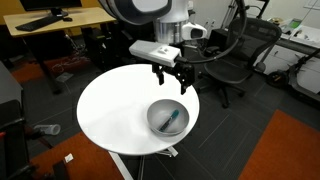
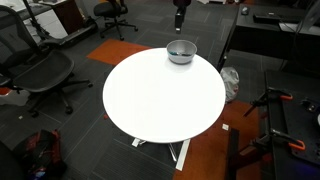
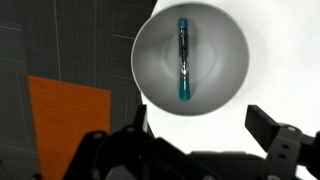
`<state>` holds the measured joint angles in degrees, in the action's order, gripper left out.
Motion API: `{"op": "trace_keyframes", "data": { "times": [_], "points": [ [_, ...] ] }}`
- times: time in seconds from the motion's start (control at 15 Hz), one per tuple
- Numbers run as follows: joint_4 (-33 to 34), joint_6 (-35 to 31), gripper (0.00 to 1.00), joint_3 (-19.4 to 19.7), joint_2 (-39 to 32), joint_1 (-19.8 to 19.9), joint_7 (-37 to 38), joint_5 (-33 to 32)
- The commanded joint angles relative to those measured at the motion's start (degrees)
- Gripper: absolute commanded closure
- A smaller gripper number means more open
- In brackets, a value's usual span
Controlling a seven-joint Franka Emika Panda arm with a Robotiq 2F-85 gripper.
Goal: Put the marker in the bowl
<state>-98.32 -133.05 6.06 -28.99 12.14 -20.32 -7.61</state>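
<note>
The marker (image 3: pixel 184 60), a thin dark stick with a teal end, lies inside the light-grey bowl (image 3: pixel 225 45), seen from above in the wrist view. In an exterior view the bowl (image 1: pixel 158 124) stands near the edge of the round white table (image 1: pixel 115 105), with the marker (image 1: pixel 172 120) in it. The bowl (image 2: pixel 181 52) also shows at the table's far edge in an exterior view. My gripper (image 1: pixel 171 82) hovers above the bowl, open and empty; its fingers frame bare tabletop in the wrist view (image 3: pixel 195 140).
Office chairs (image 1: pixel 238 55) stand around the table, and a wooden desk (image 1: pixel 60 20) is behind it. An orange carpet patch (image 3: pixel 65 125) lies on the floor beside the table. Black stands (image 2: pixel 280 120) are at one side.
</note>
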Motion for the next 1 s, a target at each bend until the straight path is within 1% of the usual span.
{"op": "trace_keyframes", "data": {
  "times": [0.0, 0.47, 0.53, 0.73, 0.93],
  "points": [
    [-5.7, 1.2, 0.00, -0.1, 7.2, 0.0, -0.8, -0.9],
    [-11.4, 1.4, 0.00, 0.3, 15.1, -1.1, 0.1, -1.8],
    [-7.9, 0.9, 0.00, 0.2, 11.5, -0.5, -0.1, -0.3],
    [-9.5, 0.9, 0.00, 0.2, 13.3, -0.9, -0.1, -0.5],
    [-9.8, 0.9, 0.00, 0.2, 13.4, -0.9, -0.1, -0.5]
  ]
}}
